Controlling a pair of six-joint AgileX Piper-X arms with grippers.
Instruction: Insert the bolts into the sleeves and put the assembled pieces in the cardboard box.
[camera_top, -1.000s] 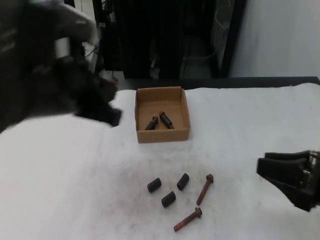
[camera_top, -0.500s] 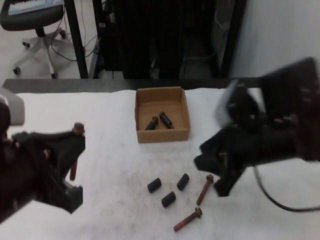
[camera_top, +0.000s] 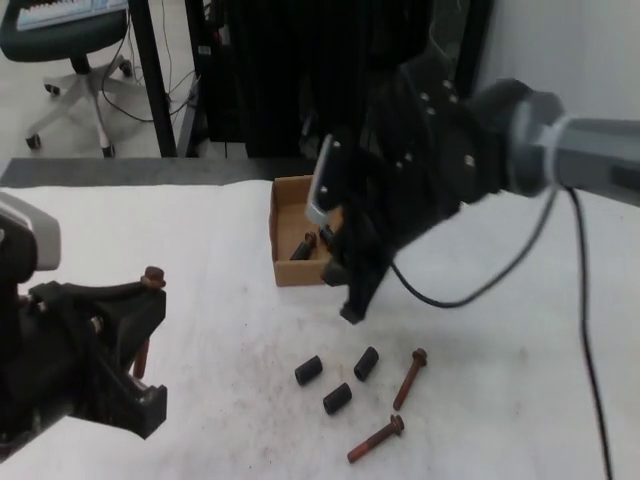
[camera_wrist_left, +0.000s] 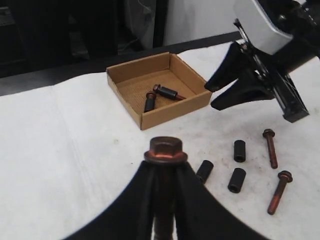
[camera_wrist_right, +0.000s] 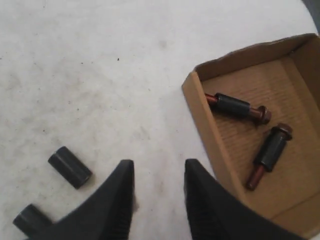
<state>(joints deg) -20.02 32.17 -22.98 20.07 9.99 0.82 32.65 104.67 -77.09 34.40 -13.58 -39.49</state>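
My left gripper (camera_wrist_left: 164, 169) is shut on a rusty bolt (camera_wrist_left: 165, 150), held head-up over the bench's near left (camera_top: 150, 278). My right gripper (camera_top: 346, 295) hangs open just in front of the cardboard box (camera_top: 296, 272), its fingers (camera_wrist_right: 125, 180) spread over bare cloth. Two assembled pieces (camera_wrist_right: 237, 106) (camera_wrist_right: 270, 147) lie in the box (camera_wrist_left: 170, 112). Three black sleeves (camera_top: 308, 370) (camera_top: 337, 398) (camera_top: 366, 362) and two loose bolts (camera_top: 409, 378) (camera_top: 377, 438) lie on the cloth nearer me. The right arm hides part of the box in the high view.
A white cloth (camera_top: 520, 380) covers the bench. Behind its dark back edge are black frames and an office chair (camera_top: 60, 40). A black cable (camera_top: 585, 330) trails from the right arm across the right side.
The right arm swung from the bench's right side up to the front of the box. The left arm came down at near left with the bolt and has since hardly shifted.
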